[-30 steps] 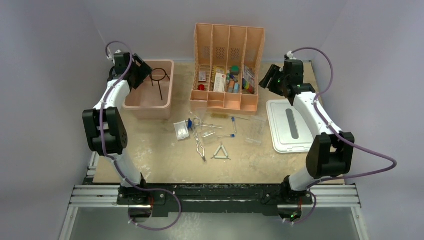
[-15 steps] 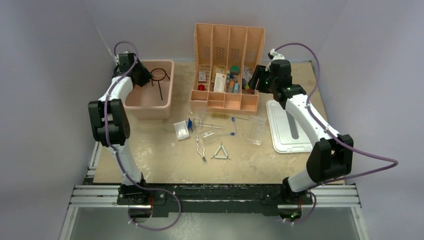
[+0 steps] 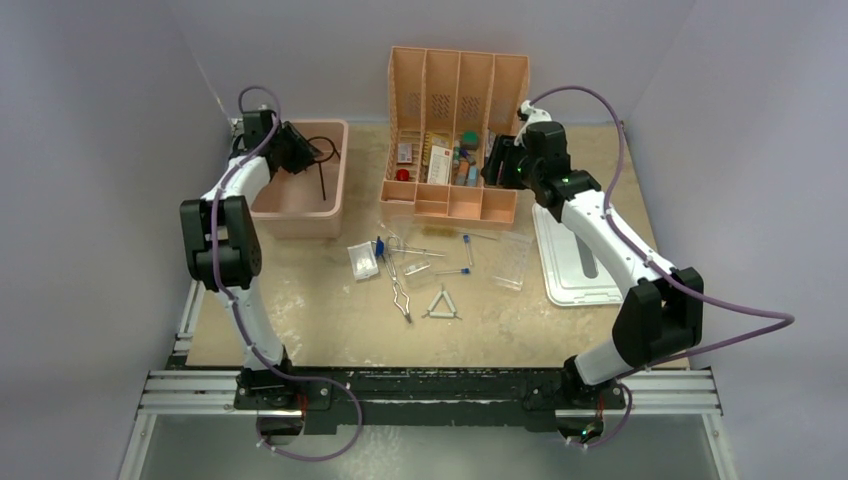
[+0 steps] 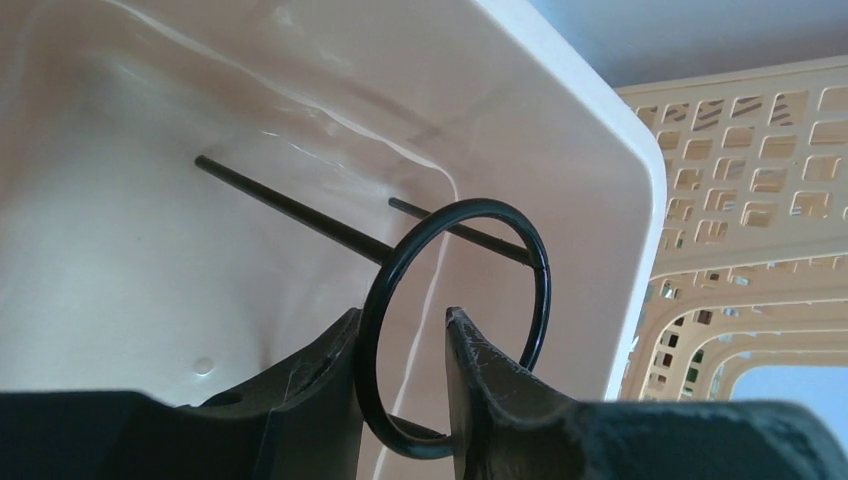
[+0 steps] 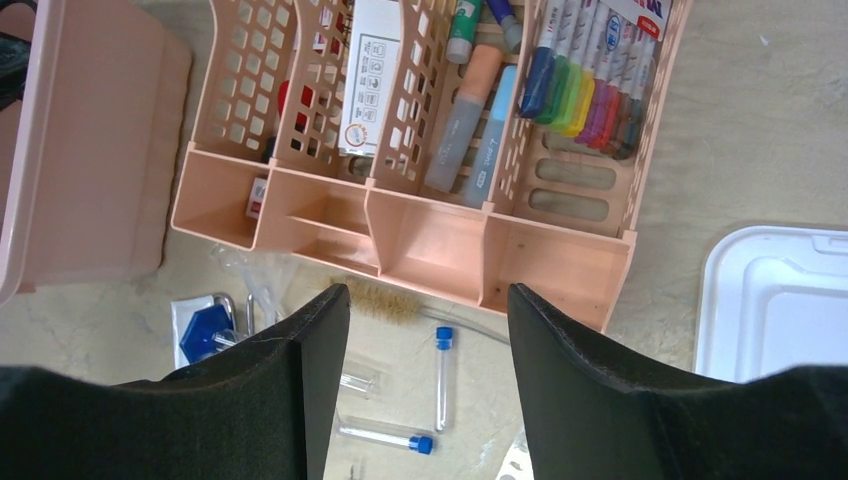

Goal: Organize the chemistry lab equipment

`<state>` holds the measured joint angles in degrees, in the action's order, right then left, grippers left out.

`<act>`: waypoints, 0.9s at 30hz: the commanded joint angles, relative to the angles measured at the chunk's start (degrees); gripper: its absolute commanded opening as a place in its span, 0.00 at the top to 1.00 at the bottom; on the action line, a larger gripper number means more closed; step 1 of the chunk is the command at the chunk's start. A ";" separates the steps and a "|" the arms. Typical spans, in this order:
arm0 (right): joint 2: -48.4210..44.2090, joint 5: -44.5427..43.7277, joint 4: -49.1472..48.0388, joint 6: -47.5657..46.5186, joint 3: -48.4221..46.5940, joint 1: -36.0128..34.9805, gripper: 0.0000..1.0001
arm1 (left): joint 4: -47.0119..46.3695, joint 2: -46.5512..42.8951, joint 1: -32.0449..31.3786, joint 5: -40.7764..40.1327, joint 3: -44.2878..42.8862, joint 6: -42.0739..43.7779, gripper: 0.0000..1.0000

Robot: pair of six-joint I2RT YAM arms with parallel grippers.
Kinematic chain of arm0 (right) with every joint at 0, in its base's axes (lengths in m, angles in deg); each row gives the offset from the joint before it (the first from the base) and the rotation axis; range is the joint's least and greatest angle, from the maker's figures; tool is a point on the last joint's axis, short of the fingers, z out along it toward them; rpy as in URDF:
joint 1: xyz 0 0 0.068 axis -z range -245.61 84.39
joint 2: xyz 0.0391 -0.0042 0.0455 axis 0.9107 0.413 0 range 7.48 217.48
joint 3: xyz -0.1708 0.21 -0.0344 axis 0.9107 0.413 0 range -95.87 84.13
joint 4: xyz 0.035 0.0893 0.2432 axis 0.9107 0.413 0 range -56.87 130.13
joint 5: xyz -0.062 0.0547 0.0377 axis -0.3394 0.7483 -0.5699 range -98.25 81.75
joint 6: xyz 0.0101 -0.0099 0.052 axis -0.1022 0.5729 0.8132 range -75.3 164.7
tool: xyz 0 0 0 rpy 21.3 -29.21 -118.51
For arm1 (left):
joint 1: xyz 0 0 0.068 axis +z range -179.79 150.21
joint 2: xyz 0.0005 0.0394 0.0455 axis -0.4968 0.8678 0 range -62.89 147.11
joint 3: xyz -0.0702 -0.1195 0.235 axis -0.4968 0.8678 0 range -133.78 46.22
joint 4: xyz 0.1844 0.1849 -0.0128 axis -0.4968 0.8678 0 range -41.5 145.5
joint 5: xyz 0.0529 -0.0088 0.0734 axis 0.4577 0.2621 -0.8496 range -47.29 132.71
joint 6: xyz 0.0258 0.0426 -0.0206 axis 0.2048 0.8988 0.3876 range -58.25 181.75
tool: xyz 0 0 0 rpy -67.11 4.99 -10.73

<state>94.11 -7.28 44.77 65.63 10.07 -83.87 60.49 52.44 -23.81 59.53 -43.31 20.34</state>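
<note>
The left hand (image 4: 400, 322) is standing narrow, with the lower arc of the tripod (image 4: 290, 207) ring lying between its fingers (image 4: 300, 400). The wire is resting against one finger, but I cannot tell whether both are pinching it. Ahead of the fingertips, two legs are running away from the hand into the bin (image 4: 540, 110), so the tripod is sitting inside it, ring end nearest the hand.

It looks like thin wire: light, stiff, and smooth enough to swivel in a pinch across a single strand. A firmer hold would probably be on the ring right beside a leg joint, where the leg stops it rolling. The long legs are likely to snag the bin wall if tilted.

The right hand (image 5: 428, 300) is hovering wide and empty over the organizer (image 5: 560, 262) edge. In front of the organizer, the tubes (image 5: 442, 375) are lying on the table (image 3: 330, 325). They look light, round, apt to roll and probably brittle, and are best taken at mid-length. Farther out, toward the arm's base, the tongs (image 3: 400, 292), triangle (image 3: 442, 316), rack (image 3: 512, 262) and packets (image 3: 362, 261) are lying loose, well apart from both hands.
</note>
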 commanded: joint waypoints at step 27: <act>3.04 4.41 0.40 -5.66 -4.95 -5.42 0.25 | 12.53 -17.76 -0.06 -15.58 -1.46 1.02 0.22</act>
<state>97.06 -7.85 45.39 62.51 6.99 -88.85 70.67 42.41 -23.86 47.51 -42.72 17.04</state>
